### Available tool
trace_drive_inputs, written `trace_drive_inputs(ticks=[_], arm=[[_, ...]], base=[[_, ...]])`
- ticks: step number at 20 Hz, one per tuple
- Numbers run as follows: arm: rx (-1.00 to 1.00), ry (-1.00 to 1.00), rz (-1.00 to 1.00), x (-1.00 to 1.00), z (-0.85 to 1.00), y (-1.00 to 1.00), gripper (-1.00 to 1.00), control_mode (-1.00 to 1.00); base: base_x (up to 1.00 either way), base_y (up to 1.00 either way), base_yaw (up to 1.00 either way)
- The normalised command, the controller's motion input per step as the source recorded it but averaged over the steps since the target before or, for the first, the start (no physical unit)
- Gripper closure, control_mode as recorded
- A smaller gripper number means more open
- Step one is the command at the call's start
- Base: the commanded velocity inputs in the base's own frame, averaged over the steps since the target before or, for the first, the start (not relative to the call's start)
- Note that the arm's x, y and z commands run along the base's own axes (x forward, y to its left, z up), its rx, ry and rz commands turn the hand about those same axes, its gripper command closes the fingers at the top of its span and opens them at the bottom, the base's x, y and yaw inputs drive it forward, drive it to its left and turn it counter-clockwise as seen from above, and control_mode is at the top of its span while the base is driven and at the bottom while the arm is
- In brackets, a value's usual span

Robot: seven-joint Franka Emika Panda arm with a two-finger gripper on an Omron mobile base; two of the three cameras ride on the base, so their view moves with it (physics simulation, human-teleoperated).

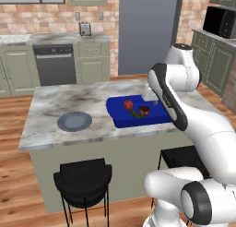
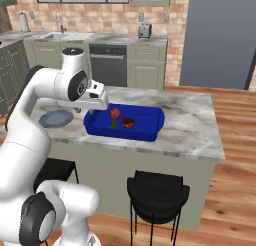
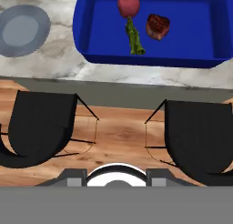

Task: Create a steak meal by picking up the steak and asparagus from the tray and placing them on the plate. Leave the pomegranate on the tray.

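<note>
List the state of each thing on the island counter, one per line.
Dark reddish-brown steak: in tray, untouched.
Green asparagus bundle: in tray, lying flat, one end by the pomegranate.
Round bright red pomegranate: in tray.
Deep-blue rectangular tray: on counter, holding all three.
Round grey-blue plate: on counter, empty.

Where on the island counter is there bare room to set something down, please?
The marble between the plate and the tray is bare, as is the stretch right of the tray. The plate itself is bare. Inside the tray, pomegranate, asparagus and steak crowd the middle.
</note>
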Motion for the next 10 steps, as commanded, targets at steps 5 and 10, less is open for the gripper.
trace_drive_inputs(ticks=[5, 10], arm=[[0.0, 0.0, 0.0, 0.2, 0.0, -0.01, -1.0, -1.0], [0.0, 0.09, 0.0, 0.48, 0.0, -0.29, -1.0, -1.0]], base=[[0.0, 0.0, 0.0], [0.0, 0.0, 0.0]])
